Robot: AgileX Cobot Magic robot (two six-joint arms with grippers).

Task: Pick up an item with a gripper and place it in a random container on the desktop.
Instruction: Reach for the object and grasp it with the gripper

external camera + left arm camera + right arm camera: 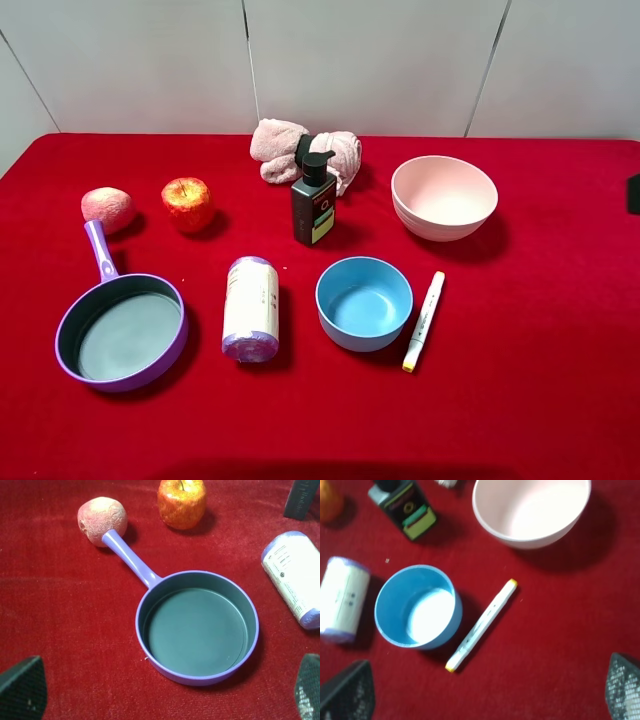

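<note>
White roll (250,308) lies centre-left of the high frame, long axis top-to-bottom; left pincer (165,687) looks nearer than right pincer (485,687); both wide apart, empty.

Print on roll (250,308), bottle label (321,218): unreadable.

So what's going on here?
Nothing is held yet. The white cylindrical roll with pale purple ends lies on the red cloth between the purple pan and the blue bowl. The wide pale pink bowl is empty. The left gripper hangs open facing the pan from a distance, the right gripper open facing the blue bowl and white marker.
</note>
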